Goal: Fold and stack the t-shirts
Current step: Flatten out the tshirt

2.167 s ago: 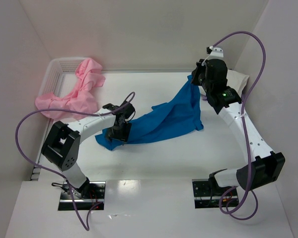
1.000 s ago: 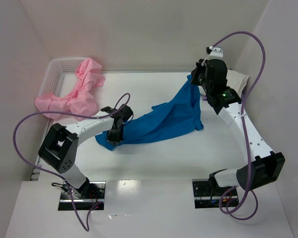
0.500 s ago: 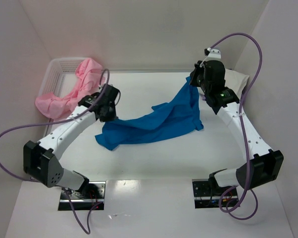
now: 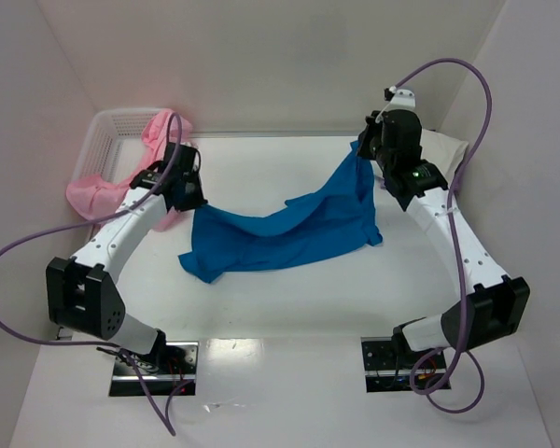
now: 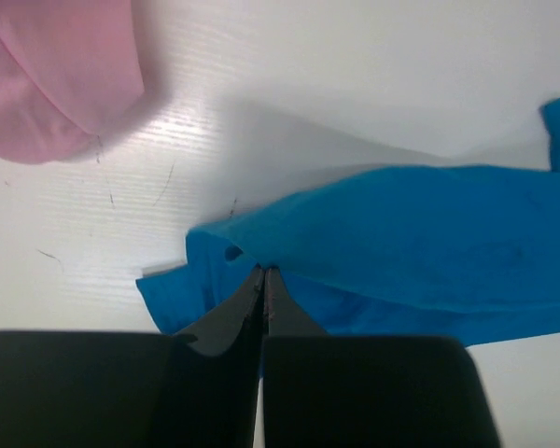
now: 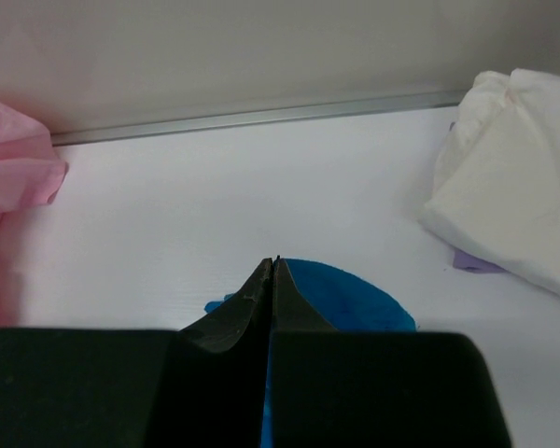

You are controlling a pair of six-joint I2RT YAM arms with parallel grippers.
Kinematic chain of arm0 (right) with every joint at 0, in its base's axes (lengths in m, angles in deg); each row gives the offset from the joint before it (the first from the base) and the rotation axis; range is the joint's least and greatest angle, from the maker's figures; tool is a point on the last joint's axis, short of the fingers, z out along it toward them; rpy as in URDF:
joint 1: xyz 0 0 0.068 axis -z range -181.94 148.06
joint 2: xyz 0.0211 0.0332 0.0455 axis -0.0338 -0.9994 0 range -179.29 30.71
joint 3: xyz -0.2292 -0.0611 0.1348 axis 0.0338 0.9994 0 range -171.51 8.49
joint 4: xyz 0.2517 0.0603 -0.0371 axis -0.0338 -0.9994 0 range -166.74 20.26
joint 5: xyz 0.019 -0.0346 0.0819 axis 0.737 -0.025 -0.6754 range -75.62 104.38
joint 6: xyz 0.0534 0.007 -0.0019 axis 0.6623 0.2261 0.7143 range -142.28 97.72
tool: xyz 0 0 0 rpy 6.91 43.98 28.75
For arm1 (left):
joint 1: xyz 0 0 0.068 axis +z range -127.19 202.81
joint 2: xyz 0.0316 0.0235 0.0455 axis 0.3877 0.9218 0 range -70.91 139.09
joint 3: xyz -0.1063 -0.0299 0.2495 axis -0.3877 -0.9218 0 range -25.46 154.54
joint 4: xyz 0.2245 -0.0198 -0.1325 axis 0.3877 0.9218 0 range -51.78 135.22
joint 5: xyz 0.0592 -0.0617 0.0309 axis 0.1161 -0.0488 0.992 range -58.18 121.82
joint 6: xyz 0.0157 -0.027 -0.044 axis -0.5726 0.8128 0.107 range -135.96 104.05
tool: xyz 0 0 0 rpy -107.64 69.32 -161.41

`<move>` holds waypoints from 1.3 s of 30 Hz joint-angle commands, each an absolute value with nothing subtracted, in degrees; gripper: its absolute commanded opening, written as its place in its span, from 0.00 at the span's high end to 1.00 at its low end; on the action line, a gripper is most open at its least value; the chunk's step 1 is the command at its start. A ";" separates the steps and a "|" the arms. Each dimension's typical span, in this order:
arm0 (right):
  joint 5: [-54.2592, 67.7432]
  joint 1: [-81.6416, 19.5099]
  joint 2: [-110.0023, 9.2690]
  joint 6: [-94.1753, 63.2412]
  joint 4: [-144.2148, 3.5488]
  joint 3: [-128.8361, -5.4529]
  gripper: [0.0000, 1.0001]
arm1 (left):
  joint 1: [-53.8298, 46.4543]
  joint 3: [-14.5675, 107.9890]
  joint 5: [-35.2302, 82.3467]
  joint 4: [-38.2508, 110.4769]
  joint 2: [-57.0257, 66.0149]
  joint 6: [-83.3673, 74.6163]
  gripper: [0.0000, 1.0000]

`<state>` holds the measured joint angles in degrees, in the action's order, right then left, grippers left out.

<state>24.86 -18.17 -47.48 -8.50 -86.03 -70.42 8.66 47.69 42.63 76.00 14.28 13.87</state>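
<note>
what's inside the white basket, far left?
Pink t-shirts, bunched up and spilling over the basket rim toward the table. The far corner shows bare lattice. Anything beneath the pink cloth is covered, and the left arm hides part of the pile.

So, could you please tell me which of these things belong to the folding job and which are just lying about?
Part of the job: blue t-shirt, pink t-shirts, cream-white t-shirt, white lattice basket.
Just lying about: nothing.
</note>
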 commanded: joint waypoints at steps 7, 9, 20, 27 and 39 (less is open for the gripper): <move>27.82 -13.80 -51.38 -10.06 -83.27 -93.18 1.00 | 17.26 77.42 43.86 71.09 10.21 6.82 1.00; 28.61 -13.19 -51.90 -10.59 -83.97 -97.57 1.00 | 18.32 81.22 43.86 71.09 10.82 6.20 1.00; 33.54 -13.19 -40.93 -12.44 -85.11 -100.67 1.00 | 19.56 88.62 44.82 70.21 5.83 3.29 1.00; 33.82 -13.19 -33.37 -12.97 -87.22 -101.90 1.00 | 19.56 87.57 48.26 69.15 -2.52 2.15 1.00; 29.42 -13.19 -23.43 -10.15 -93.90 -98.64 1.00 | 19.56 81.94 42.55 76.62 -17.12 4.26 1.00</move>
<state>30.48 -13.40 -24.07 -10.36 -91.43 -98.38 19.13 82.00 43.22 74.90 -14.97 3.90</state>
